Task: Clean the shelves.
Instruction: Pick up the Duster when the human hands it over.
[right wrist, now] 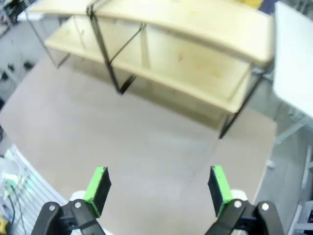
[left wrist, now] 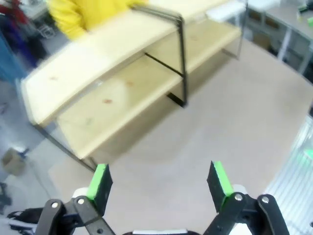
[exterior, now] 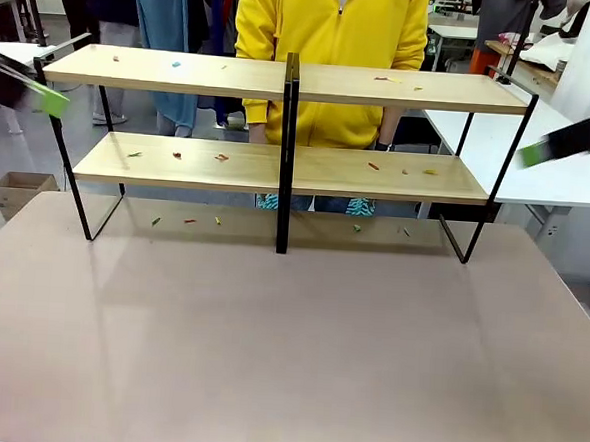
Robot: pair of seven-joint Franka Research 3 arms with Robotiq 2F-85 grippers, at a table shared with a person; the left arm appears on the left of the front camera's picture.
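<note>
Front view: shelves (exterior: 328,170) littered, jaws wide on both sides

And we're set! The shelves stand across the far side of the surface (exterior: 286,361), at 12 o'clock from the robot, with a person in a yellow jacket (exterior: 332,33) right behind them. The left gripper (left wrist: 159,183) hovers up at 9 o'clock and the right gripper (right wrist: 156,188) at 3 o'clock, both raised clear of the surface. That looks like one arm per half of the rack, split by the central black post (exterior: 287,150).

Both sets of jaws are spread wide, with nothing in them.

Count it up: four wooden boards, one post, two arms. Coloured scraps (exterior: 177,156): roughly five on the top boards, six on the lower, about five more on the surface underneath. Open jaws over tiny scraps, so my read is they'll be picked off one by one.
</note>
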